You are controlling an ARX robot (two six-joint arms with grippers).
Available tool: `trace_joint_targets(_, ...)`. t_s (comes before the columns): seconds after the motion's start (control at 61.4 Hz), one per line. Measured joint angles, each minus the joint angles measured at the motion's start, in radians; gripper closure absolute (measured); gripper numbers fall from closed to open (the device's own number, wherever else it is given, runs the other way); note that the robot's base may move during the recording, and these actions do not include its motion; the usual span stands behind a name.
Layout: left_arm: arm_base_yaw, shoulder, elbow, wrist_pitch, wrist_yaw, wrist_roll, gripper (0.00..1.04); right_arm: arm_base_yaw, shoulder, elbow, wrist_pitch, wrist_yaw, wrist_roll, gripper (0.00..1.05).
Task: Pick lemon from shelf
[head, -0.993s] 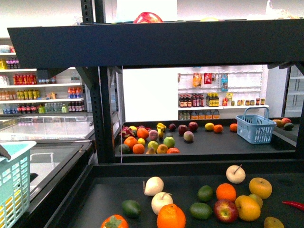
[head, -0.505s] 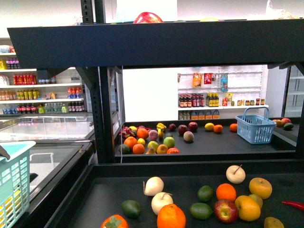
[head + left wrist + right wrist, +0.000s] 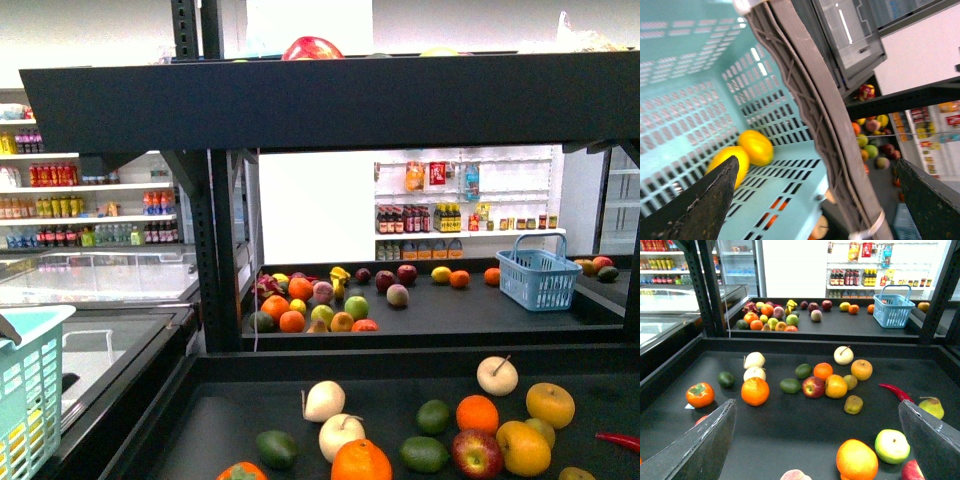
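Note:
The shelf (image 3: 330,100) is a black tiered rack with rimmed dark trays. On its far tray a yellow oval fruit, the lemon (image 3: 441,274), lies beside an orange; the right wrist view shows this lemon (image 3: 844,306) too. My right gripper (image 3: 816,405) hangs open above the near tray (image 3: 790,440), with nothing between its fingers. My left gripper (image 3: 816,170) is open over a teal basket (image 3: 700,75), straddling its grey handle. Two yellow fruits (image 3: 756,147) lie in that basket. Neither gripper shows in the front view.
The near tray holds oranges (image 3: 755,391), an apple (image 3: 813,387), limes, white stemmed fruit (image 3: 754,360), orange-yellow citrus (image 3: 861,369) and a red chilli (image 3: 895,391). A blue basket (image 3: 538,276) stands on the far tray. Black uprights (image 3: 222,250) frame the left. Bottle shelves line the walls.
Everything in the front view sits slightly lower in frame than a second ago. No fruit has moved on the trays.

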Motion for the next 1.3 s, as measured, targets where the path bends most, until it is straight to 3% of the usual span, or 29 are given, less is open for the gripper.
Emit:
trace_joint_targets(0.13,-0.045,-0.196,-0.105,-0.117,-0.113,0.211,0.08,0.0,0.0,0.0,0.0,0.0,0.0,0.07)
trace_joint_targets(0.26,-0.112,-0.412,-0.249,-0.175,-0.164,0.388,0.08,0.0,0.0,0.0,0.0,0.0,0.0,0.07)
trace_joint_targets(0.472,-0.303,-0.769,-0.444,-0.266,-0.306,0.564,0.08,0.0,0.0,0.0,0.0,0.0,0.0,0.07)
trace_joint_targets(0.57,-0.423,-0.998,-0.663,0.039,-0.182,0.773,0.3,0.0,0.0,0.0,0.0,0.0,0.0,0.07)
trace_joint_targets(0.716,-0.437,-1.199,-0.886,0.083,-0.188,0.874,0.6,0.0,0.0,0.0,0.0,0.001,0.0,0.07)
trace_joint_targets(0.928,-0.439,-1.282,-1.007,0.116,-0.188,0.893,1.03,0.0,0.0,0.0,0.0,0.0,0.0,0.07)
trace_joint_targets(1.302,-0.439,-1.386,-1.115,0.121,-0.188,0.898,1.02,0.0,0.0,0.0,0.0,0.0,0.0,0.07)
